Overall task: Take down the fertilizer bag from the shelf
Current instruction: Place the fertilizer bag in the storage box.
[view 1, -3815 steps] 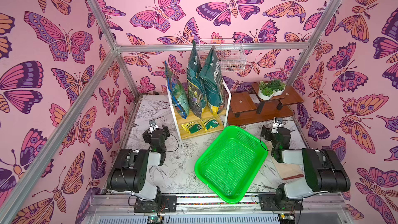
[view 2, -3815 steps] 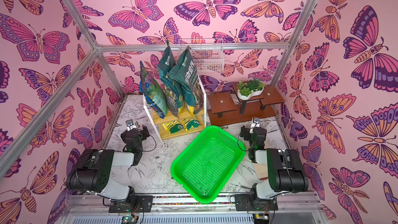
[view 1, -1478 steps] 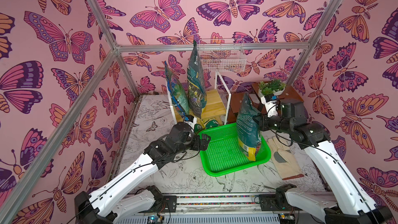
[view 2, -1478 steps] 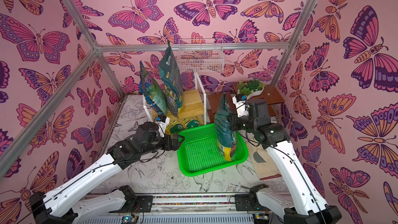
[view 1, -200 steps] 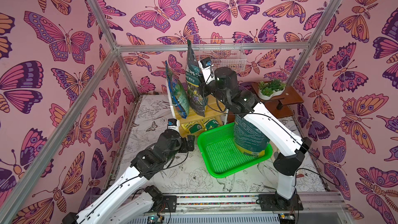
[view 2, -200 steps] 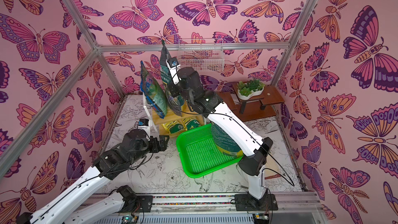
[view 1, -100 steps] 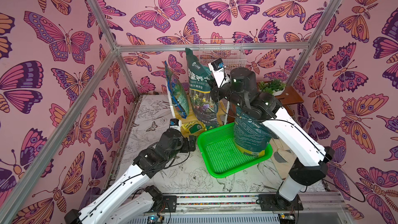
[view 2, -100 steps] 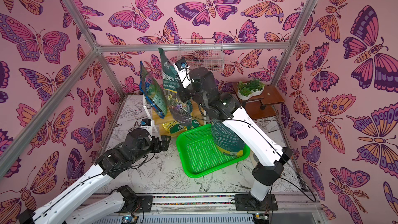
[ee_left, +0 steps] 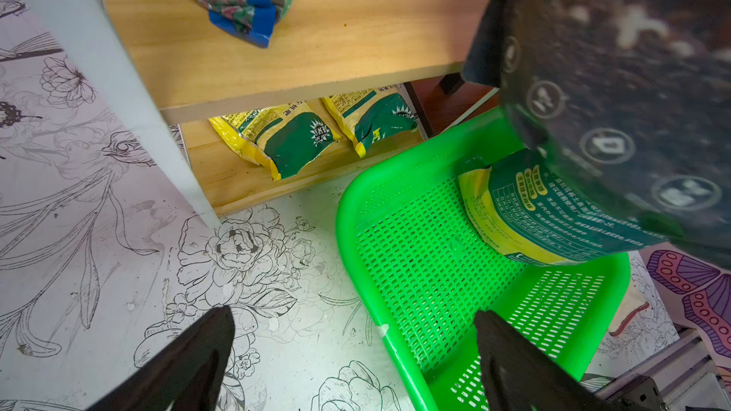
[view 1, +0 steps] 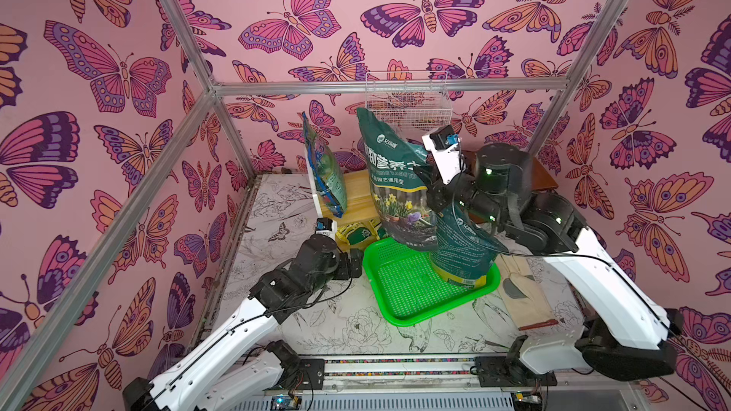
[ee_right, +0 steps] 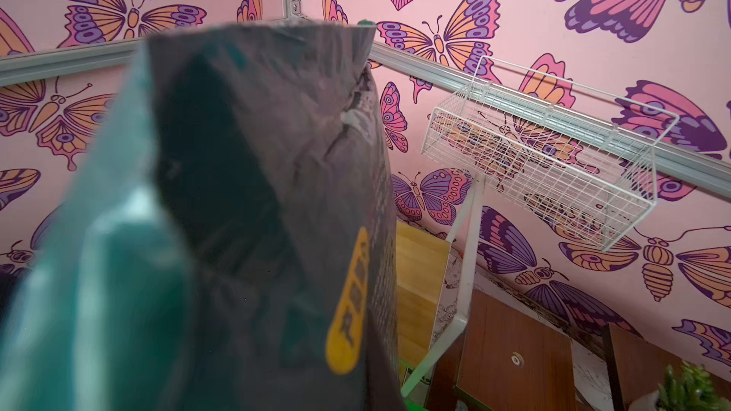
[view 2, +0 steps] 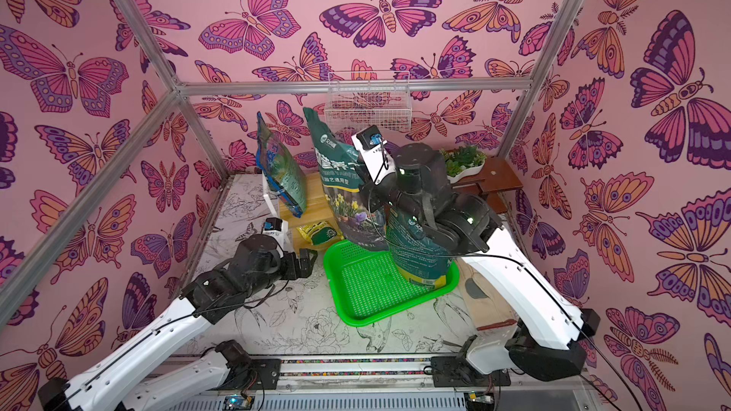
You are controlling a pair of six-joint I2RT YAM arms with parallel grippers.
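Shows, in both top views, the right gripper (view 1: pixel 428 185) (view 2: pixel 366 187) clamped shut on the right edge of the fertilizer bag (view 1: pixel 395 191) (view 2: pixel 342 191), near the top.

Places the bag off the shelf (view 1: pixel 358 195) (view 2: pixel 314 207): in the air to the left of that claw, tilted, top leaning away from it, bottom over the far rim of the green basket (view 1: pixel 395 318) (view 2: pixel 348 318).

Behind and left of the same claw: the upper plank, with a blue-edged bag (view 1: pixel 324 175) (view 2: pixel 285 179) upright on it.

Directly below the claw: a second green bag (view 1: pixel 463 251) (view 2: pixel 419 247), standing in the basket.

Right wrist view: the held bag (ee_right: pixel 257 211), close and blurred, with a white wire basket (ee_right: pixel 534 160) beyond.

Left gripper (view 1: pixel 353 262) (view 2: pixel 304 260) (ee_left: pixel 354 314): spread wide, holding nothing, well above the table (ee_left: pixel 118 270); basket rim just to its right, two yellow packets (ee_left: pixel 285 140) on the lower plank ahead.
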